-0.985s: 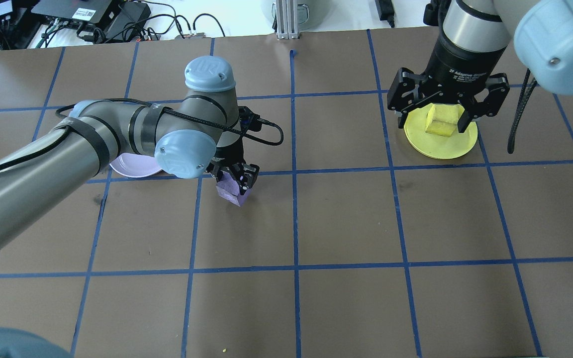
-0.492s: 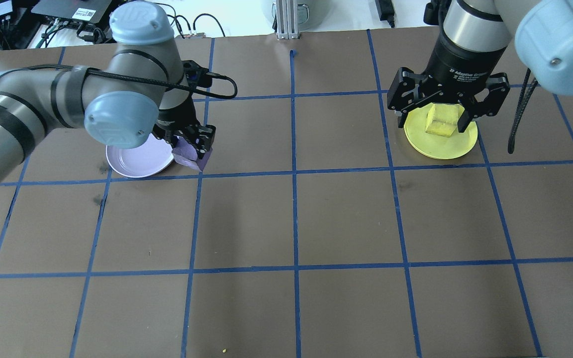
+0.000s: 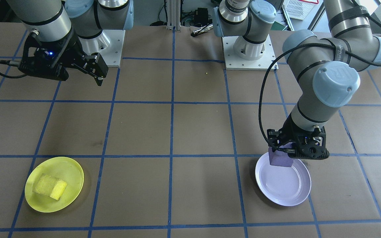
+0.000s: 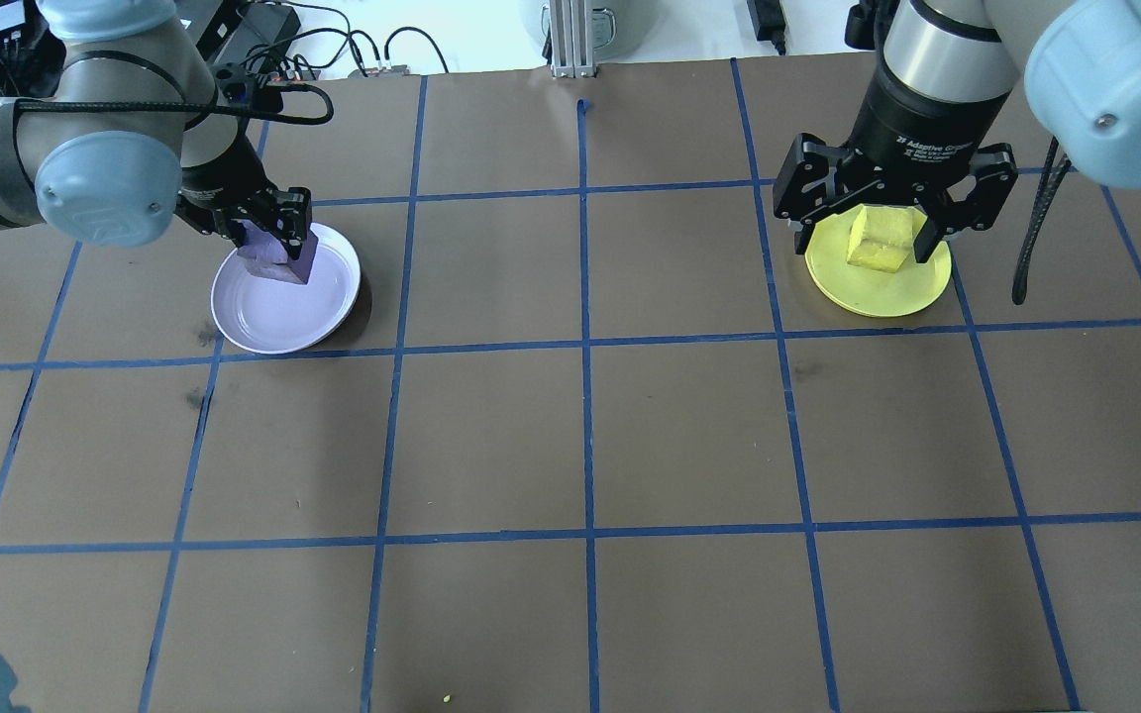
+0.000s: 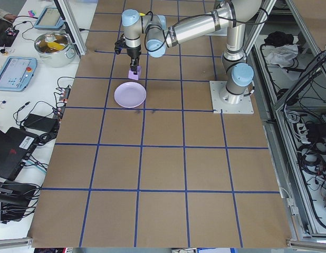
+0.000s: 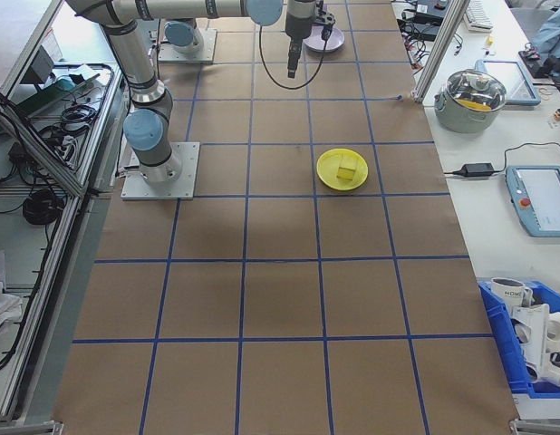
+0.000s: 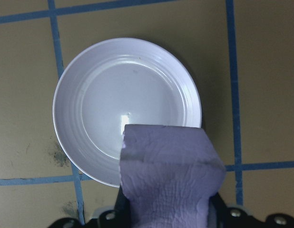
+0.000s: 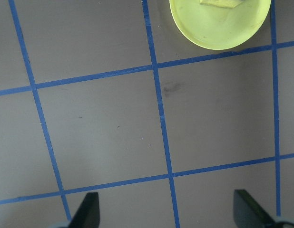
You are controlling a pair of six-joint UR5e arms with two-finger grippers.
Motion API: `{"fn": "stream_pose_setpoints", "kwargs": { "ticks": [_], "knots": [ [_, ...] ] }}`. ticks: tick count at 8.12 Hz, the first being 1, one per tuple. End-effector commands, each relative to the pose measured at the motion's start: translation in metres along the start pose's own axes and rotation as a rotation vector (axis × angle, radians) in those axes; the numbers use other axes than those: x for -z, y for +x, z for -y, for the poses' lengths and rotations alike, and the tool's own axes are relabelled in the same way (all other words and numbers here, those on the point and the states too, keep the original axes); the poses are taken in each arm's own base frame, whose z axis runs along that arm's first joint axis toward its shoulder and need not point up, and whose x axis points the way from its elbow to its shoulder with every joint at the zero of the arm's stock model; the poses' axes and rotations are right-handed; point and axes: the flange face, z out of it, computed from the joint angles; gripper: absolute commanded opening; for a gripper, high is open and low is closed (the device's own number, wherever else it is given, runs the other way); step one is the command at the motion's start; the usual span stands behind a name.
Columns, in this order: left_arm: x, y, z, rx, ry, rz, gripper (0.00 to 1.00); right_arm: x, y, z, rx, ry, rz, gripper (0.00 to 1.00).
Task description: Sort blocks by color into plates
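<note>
Purple block (image 7: 168, 175) above lavender plate (image 7: 90, 85): clear from left wrist.

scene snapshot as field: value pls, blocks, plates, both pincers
yellow block: lying in the yellow plate, free of any pincer
purple block: held over the lavender plate, not released
left pincer: shut on the purple block
right pincer: open, empty, raised well clear of the yellow plate
left to do: release the purple block

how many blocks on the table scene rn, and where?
2. Yellow block lies in the yellow plate. Purple block is held in the left gripper over the lavender plate. None seem hidden.
</note>
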Motion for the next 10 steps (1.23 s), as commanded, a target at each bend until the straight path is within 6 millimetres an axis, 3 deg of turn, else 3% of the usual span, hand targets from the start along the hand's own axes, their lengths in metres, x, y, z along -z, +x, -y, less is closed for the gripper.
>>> {"fn": "stream_pose_setpoints", "kwargs": {
  "ticks": [1,3,4,5,6,8,10],
  "knots": [
    [-0.039,-0.031,0.022,0.048,0.021,0.004,0.0,0.0,0.0,0.0,0.0,-0.001,0.0,1.0],
    [-0.064,-0.042,0.039,0.072,0.085,-0.076,0.0,0.0,0.001,0.0,0.0,0.0,-0.005,1.0],
    [-0.071,-0.048,0.039,0.08,0.074,-0.077,0.05,0.0,0.0,0.0,0.0,0.0,-0.003,1.0],
    [-0.073,-0.047,0.037,0.081,0.055,-0.077,0.74,0.0,0.001,0.0,0.0,0.0,-0.005,1.0],
    [-0.077,-0.048,0.034,0.082,0.016,-0.081,1.0,0.0,0.0,0.0,0.0,0.001,-0.005,1.0],
    [-0.067,-0.048,0.023,0.086,-0.04,-0.073,1.0,0.0,0.001,0.0,0.0,0.0,-0.006,1.0],
    [-0.024,-0.047,0.008,0.093,-0.087,-0.068,1.0,0.0,0.0,0.0,0.0,0.001,-0.003,1.0]
  ]
}}
